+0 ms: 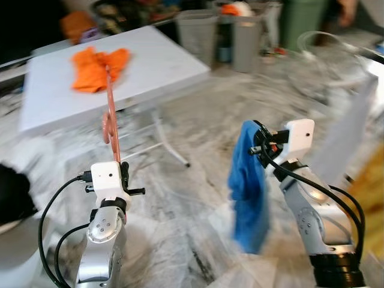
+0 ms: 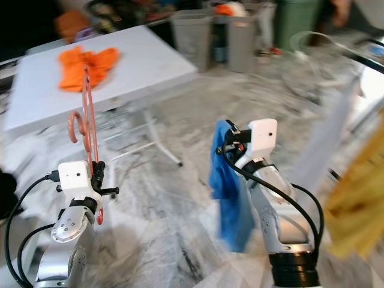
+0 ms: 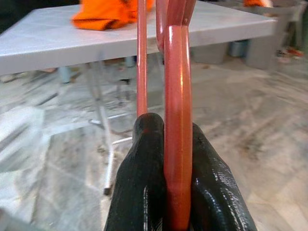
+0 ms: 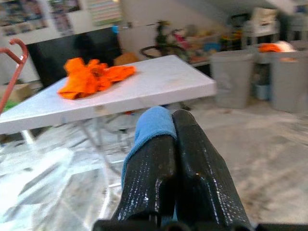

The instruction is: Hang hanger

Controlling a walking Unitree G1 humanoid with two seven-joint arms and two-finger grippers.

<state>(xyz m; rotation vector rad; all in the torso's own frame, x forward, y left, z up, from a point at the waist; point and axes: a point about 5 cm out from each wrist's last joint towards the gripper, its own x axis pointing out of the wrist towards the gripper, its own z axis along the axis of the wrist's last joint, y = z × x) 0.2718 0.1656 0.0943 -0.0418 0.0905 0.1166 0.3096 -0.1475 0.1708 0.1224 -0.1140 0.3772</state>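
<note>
- Left gripper (image 3: 175, 159) clamped tight on the red hanger (image 1: 111, 120), fingers pinched on one of its bars, as the left wrist view makes pretty plain.
- Hanger sticking straight up toward 12 o'clock from that gripper, hook curling off to the 9 o'clock side partway up.
- Right gripper (image 4: 173, 144) squeezed shut on a blue cloth (image 1: 249, 186), which droops down toward 6 o'clock beside the right arm.
- Cloth not on the hanger yet, the two held well apart, one on each arm.
- White folding table (image 1: 156, 66) up at 11 o'clock, orange cloth (image 1: 99, 66) bunched on top of it.
- Grey bins (image 1: 219, 36) past the table at about 1 o'clock, marble-look floor (image 1: 192, 150) everywhere else.
- Whole head view smeared, so probably mid-walk or mid-turn, just a guess.
- Progress-wise: hanger picked up and in hand, so that bit's done. Hanging itself not done.
- No obvious rail or hook to hang it on that can be made out; something yellow (image 2: 357, 198) at 3 o'clock, too blurry to call.
- Left to do, by the look of it: find the hanging spot, get the hook over it, let go.
</note>
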